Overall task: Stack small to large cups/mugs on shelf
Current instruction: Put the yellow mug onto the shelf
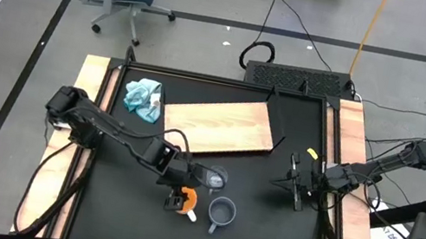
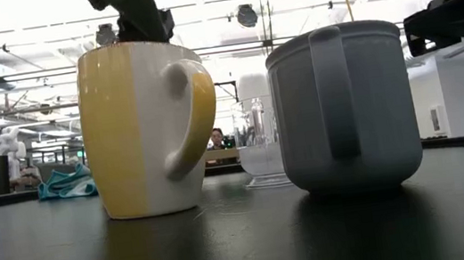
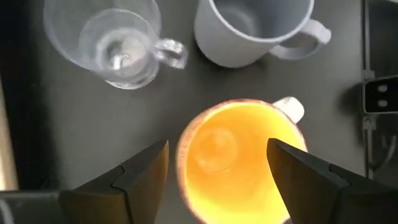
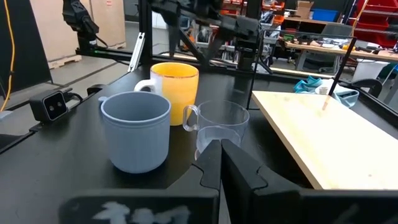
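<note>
Three vessels stand upright on their bases on the black table. They are the orange mug with a pale handle, the grey-blue mug and the clear glass cup. My left gripper hangs open just above the orange mug, pointing steeply down. One finger is outside the wall and the other is over the hollow, and I see no touch. The shelf, a light-wood board, lies flat farther back. My right gripper waits shut and level at the table's right side.
A light-blue cloth lies at the shelf's left end. The grey-blue mug stands close to the right of the orange mug, and the glass cup just behind them. Pale wooden rails line the table's sides.
</note>
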`<control>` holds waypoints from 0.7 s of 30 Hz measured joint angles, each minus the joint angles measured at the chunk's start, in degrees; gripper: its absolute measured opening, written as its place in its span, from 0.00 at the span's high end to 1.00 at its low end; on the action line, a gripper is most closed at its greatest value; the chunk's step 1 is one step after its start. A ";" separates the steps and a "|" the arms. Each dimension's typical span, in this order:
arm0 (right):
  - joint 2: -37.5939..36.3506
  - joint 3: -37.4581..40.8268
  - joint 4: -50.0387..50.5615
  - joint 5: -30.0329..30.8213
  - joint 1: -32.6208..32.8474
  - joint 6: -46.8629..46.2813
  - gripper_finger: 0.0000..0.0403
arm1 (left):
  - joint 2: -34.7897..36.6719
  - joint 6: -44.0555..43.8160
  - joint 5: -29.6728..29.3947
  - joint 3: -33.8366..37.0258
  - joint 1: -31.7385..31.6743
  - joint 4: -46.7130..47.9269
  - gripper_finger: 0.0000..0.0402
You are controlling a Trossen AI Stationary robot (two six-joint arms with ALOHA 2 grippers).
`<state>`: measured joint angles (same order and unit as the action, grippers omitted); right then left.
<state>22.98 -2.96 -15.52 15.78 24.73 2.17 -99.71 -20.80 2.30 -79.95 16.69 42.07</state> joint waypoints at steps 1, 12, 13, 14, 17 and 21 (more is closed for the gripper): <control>0.00 0.00 -0.01 -0.01 0.00 0.00 1.00 | -0.33 0.27 -0.04 -0.14 -0.28 -0.16 0.31; 0.07 0.00 0.02 0.00 0.00 -0.01 1.00 | -1.52 1.67 -0.91 -0.01 -1.86 2.09 0.31; 0.07 0.00 0.02 0.00 -0.02 -0.02 1.00 | -1.52 1.67 -0.91 -0.01 -1.97 2.26 0.31; 0.07 0.00 0.02 0.01 0.00 -0.02 1.00 | -1.52 1.64 -0.90 -0.01 -2.04 2.64 0.31; 0.07 0.00 0.01 -0.01 -0.02 -0.02 1.00 | -1.54 1.62 -0.89 0.02 -2.19 5.13 0.31; 0.07 0.00 -0.01 0.00 -0.01 -0.01 1.00 | -1.60 0.37 -0.85 1.09 -2.19 4.75 0.31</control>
<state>23.05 -2.96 -15.53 15.78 24.72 2.17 -101.31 -20.44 1.45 -78.86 14.50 46.82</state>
